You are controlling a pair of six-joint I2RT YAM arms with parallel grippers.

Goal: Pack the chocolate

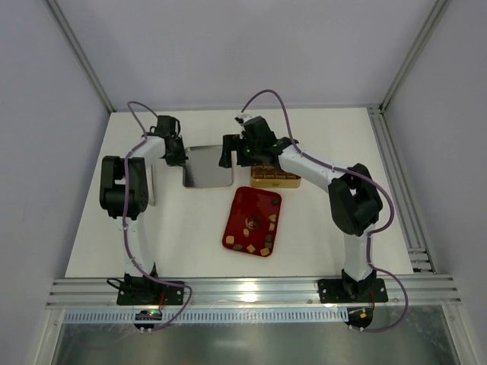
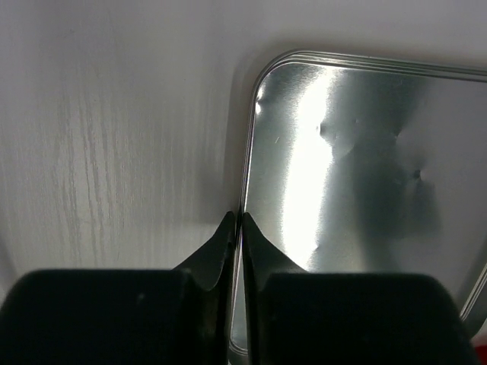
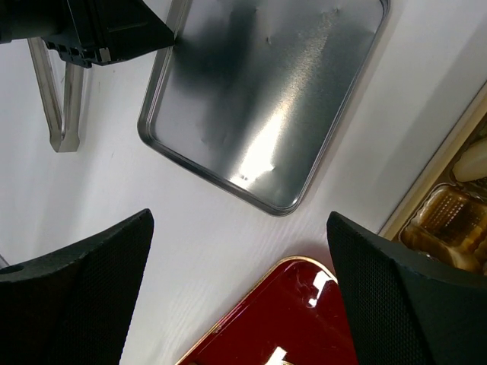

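At the lid [image 2: 358, 152] rim, our left jaws clench its thin edge; we should raise it level, slowly. Right jaws hang released near the lid.

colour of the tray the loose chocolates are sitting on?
The tray is glossy dark red; the top external view shows it best.

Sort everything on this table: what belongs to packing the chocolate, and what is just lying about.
Part of the job:
- chocolate pieces
- red tray they lie on
- gold tin with compartments
- silver lid, its rim pinched by the left gripper

Lying about:
- metal tongs, left of the lid
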